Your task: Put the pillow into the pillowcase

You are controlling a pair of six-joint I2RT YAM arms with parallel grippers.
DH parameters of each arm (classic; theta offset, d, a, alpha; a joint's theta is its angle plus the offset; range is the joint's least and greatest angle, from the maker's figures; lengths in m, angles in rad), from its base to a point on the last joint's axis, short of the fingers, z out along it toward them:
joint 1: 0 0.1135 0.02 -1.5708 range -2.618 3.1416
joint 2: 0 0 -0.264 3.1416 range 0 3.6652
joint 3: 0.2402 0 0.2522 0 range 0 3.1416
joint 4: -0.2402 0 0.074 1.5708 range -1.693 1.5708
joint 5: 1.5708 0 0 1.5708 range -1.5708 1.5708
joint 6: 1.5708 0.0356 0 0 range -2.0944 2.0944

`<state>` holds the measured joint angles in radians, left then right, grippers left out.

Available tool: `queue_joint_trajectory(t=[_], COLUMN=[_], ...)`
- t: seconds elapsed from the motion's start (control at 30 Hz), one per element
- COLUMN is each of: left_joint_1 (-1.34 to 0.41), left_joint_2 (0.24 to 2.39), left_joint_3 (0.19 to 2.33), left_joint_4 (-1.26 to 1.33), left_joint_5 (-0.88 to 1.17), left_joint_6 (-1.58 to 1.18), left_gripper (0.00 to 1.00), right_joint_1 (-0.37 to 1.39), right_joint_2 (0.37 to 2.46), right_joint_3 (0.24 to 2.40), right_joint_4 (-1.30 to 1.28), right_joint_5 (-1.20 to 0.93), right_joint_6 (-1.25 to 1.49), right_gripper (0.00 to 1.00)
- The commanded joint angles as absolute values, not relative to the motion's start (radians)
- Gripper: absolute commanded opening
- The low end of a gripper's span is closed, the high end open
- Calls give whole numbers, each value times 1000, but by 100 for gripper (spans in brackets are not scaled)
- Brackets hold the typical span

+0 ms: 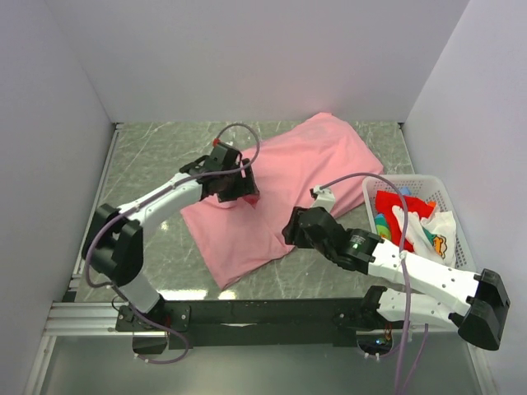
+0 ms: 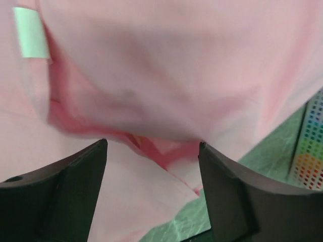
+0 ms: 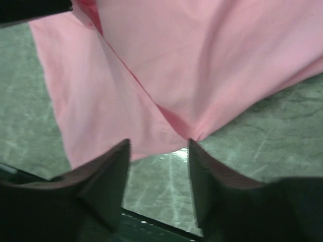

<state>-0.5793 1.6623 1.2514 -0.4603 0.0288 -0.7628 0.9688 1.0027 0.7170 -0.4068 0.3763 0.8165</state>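
Note:
The pink pillowcase (image 1: 288,173) lies spread across the middle of the green marble table (image 1: 156,156). The pillow is hidden; no cream fabric shows in any view. My left gripper (image 1: 239,196) hovers over the pillowcase's left edge. In the left wrist view this gripper (image 2: 153,143) is open, with a fold of the pillowcase (image 2: 176,75) between and beyond the jaws, not pinched. My right gripper (image 1: 295,226) is at the pillowcase's near right edge. In the right wrist view it (image 3: 159,141) is open, bare table between the jaws, and its right fingertip (image 3: 194,146) hovers above a crease of the pillowcase (image 3: 176,60).
A white basket (image 1: 445,193) stands at the right, holding a red cloth (image 1: 394,203) and a white cloth with colourful print (image 1: 432,234). White walls close in the table on three sides. A small white tag (image 2: 30,33) is sewn on the pillowcase.

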Motion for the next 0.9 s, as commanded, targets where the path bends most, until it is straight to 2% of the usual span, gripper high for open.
queue_joint_trajectory(t=[0.0, 0.03, 0.1, 0.13, 0.37, 0.57, 0.87], left_joint_1=[-552, -542, -532, -523, -509, -508, -508], left_joint_2=[1533, 1494, 1448, 1406, 1313, 1138, 917], left_joint_3=[1301, 1299, 1293, 1292, 1330, 1186, 954], left_joint_4=[-528, -535, -551, -549, -627, -554, -476], left_joint_5=[18, 14, 2, 3, -51, -69, -81], left_joint_6=[-724, -709, -698, -680, -649, -660, -661], left_gripper=[87, 90, 99, 99, 99, 99, 100], right_joint_1=[960, 959, 957, 956, 922, 916, 916], right_joint_2=[977, 979, 974, 973, 992, 1042, 1026], right_joint_3=[813, 827, 868, 876, 954, 1019, 976], right_joint_4=[-436, -443, -463, -462, -466, -459, -417], right_joint_5=[394, 400, 406, 414, 391, 368, 383], right_joint_6=[776, 772, 756, 749, 690, 669, 680], right_gripper=[66, 76, 90, 99, 100, 100, 100])
